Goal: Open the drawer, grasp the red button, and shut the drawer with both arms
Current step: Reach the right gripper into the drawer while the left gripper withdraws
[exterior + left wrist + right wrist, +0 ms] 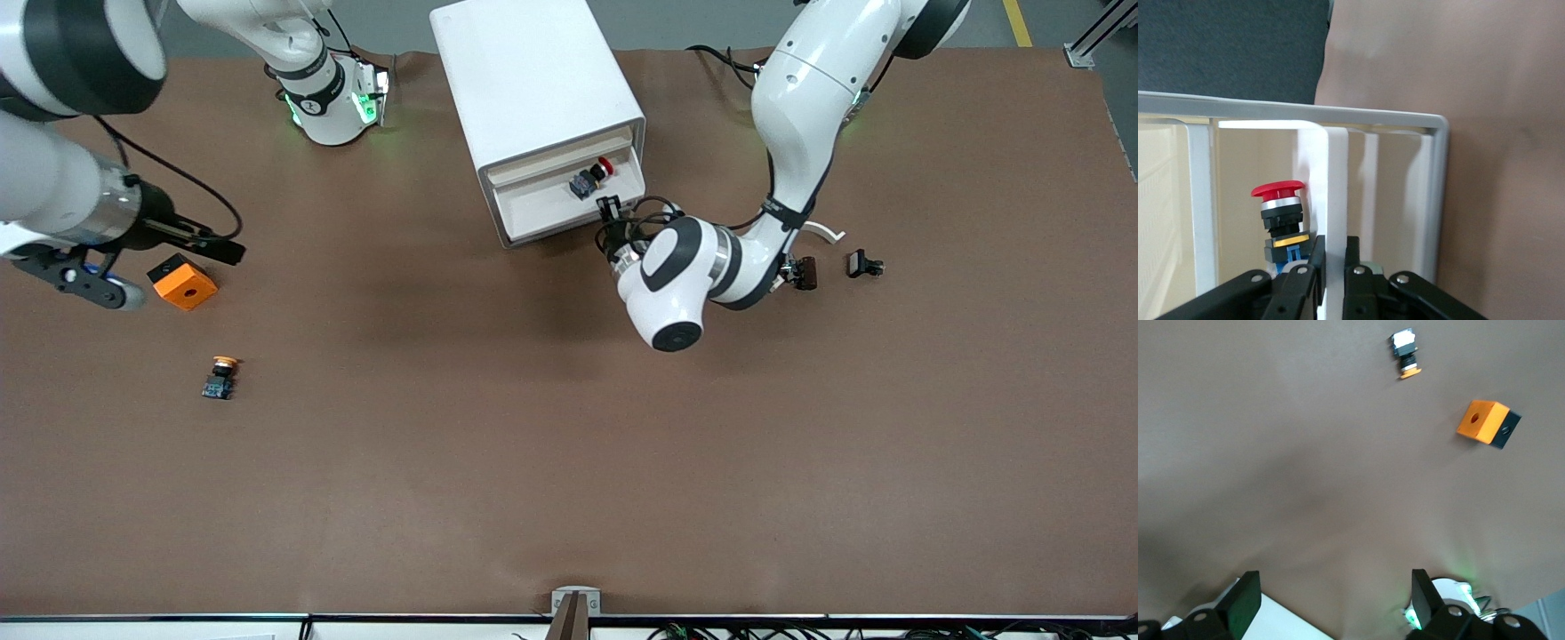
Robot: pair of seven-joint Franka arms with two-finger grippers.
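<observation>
We are seeing the left pincer [1331, 270] clamping shut on the white handle [1327, 200] of the drawer [569, 191], at the front of a white cabinet [533, 98]. The red button [590, 178] is sitting inside the drawer, just beside the handle. The right pincer [1331, 600] is moving with fingers spread wide over the bench [533, 444], near an orange cube [183, 282] at the right arm's end.

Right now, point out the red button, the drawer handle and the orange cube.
Red button [1277, 190], left wrist view, on its cap.
Drawer handle [1328, 200], left wrist view, on its white bar.
Orange cube [184, 284], front view, on its top face.
</observation>
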